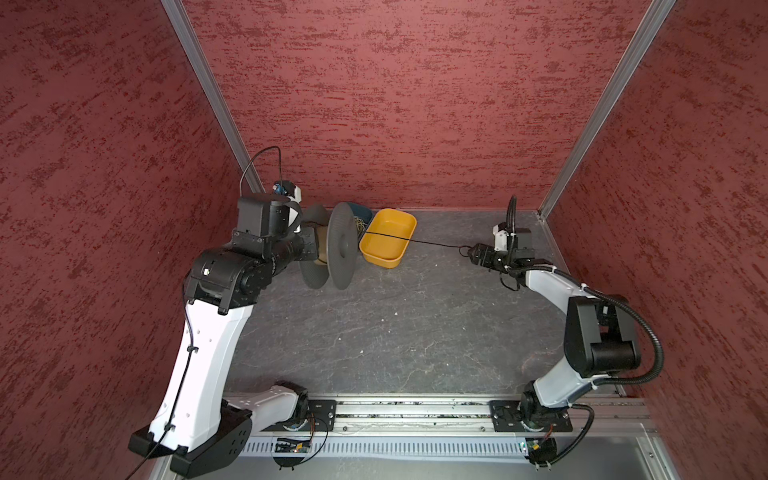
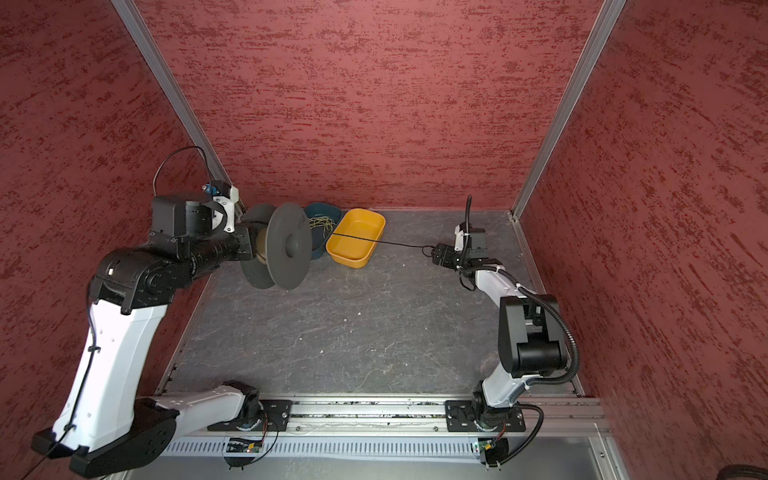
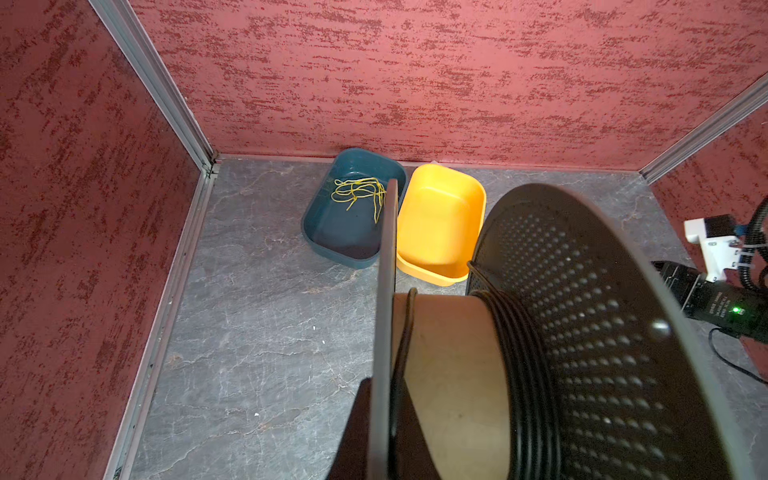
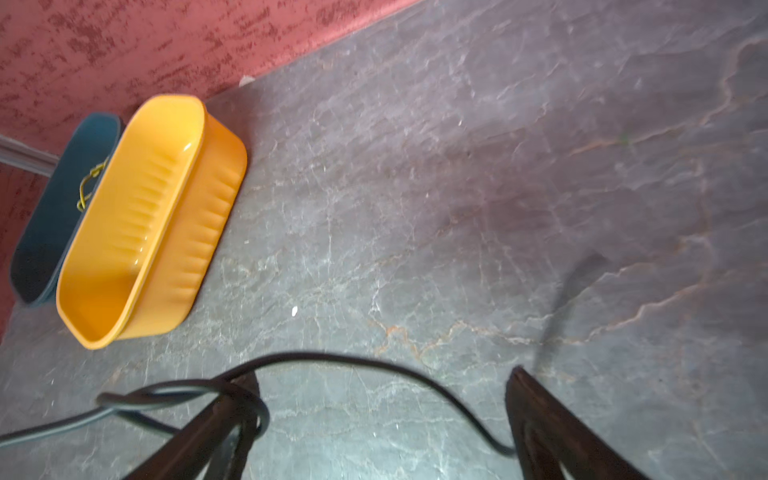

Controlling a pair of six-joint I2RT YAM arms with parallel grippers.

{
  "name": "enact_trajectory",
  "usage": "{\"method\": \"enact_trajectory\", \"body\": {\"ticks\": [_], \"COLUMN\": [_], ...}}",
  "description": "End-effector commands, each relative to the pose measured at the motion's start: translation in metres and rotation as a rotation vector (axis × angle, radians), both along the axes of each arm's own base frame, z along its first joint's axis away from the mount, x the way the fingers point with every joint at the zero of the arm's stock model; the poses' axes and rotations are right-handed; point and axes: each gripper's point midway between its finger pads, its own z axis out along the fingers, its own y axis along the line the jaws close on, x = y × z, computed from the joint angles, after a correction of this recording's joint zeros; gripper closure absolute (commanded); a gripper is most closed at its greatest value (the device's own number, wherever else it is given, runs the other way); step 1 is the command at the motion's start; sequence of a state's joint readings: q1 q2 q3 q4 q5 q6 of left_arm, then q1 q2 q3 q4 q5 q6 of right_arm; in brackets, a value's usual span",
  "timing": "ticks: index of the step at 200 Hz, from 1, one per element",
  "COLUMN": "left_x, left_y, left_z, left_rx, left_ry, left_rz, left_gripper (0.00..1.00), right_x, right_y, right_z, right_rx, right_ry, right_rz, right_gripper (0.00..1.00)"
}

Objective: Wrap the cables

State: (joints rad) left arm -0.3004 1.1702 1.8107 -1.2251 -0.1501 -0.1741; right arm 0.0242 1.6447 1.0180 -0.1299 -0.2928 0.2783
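Cable (image 1: 432, 243) — one end hidden behind spool (image 1: 343, 249)

Front of the table (image 1: 395, 332) is wide open, but the spool (image 1: 341, 245), yellow bin (image 1: 384, 258) and stretched cable (image 1: 432, 243) crowd the back.

I'm looking into a cell closed on three sides by red textured walls (image 1: 374, 104), which are joined by aluminium corner posts (image 1: 602, 104). Under my right gripper (image 1: 473, 252) lies a grey, slate-veined floor (image 1: 395, 332), scuffed and speckled. The back wall (image 4: 124, 37) meets it beyond the gripper. Light is even and shadows are soft.
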Motion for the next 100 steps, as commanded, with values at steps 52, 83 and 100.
{"method": "enact_trajectory", "body": {"ticks": [52,83,100], "left_x": [0.008,0.002,-0.003], "left_y": [0.035,0.052,0.06], "left_z": [0.029,0.03,0.032], "left_rx": [0.024,0.086,0.103], "left_ry": [-0.142,-0.131,-0.13], "left_rz": [0.176,0.238,0.261], "left_gripper": [0.99,0.99,0.99], "right_x": [-0.023,-0.02,-0.019], "right_y": [-0.065,-0.075,-0.082], "right_z": [-0.049,-0.055,-0.055], "right_rx": [-0.229,-0.268,-0.285], "right_ry": [0.194,0.209,0.21], "right_rz": [-0.217,-0.251,-0.27], "right_gripper": [0.06,0.06,0.05]}}
